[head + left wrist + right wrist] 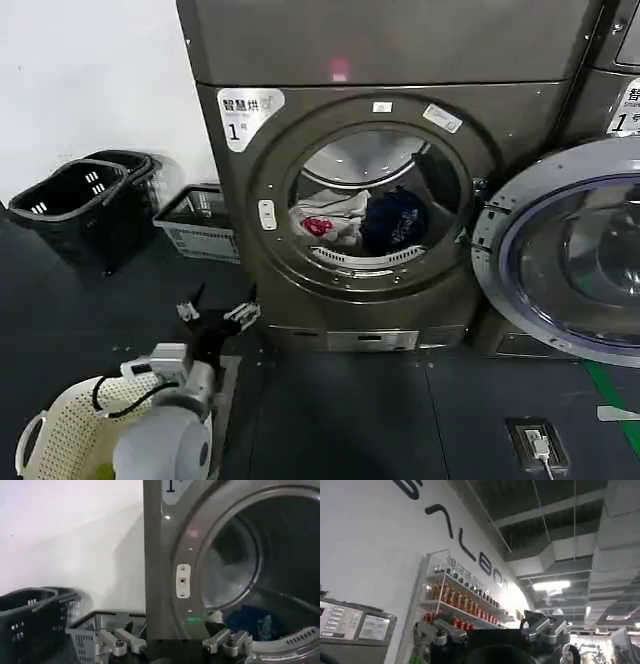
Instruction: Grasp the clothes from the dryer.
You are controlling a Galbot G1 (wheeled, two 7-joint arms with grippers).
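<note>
The large brownish-grey metal front-loading dryer (380,190) stands with its round glass-windowed door (570,250) swung wide to the robot's right, which leaves the round port free for an arm to enter. Inside the drum, at the bottom near the front lip, lies the small heap of clothes (360,222): a white garment with a red patch on the left and a dark navy one with pale markings on the right, touching each other. The left gripper (215,318) hangs low in front of the machine, beside its lower left corner, its two jaws spread apart and holding nothing; it looks staged for a reach. The clothes sit higher than the jaws, deeper in and off to the right, well apart from them, so the approach judged necessary is up and through the port. In the right wrist view the right gripper (495,630) points up toward a ceiling, jaws apart and empty, evidently waiting.
</note>
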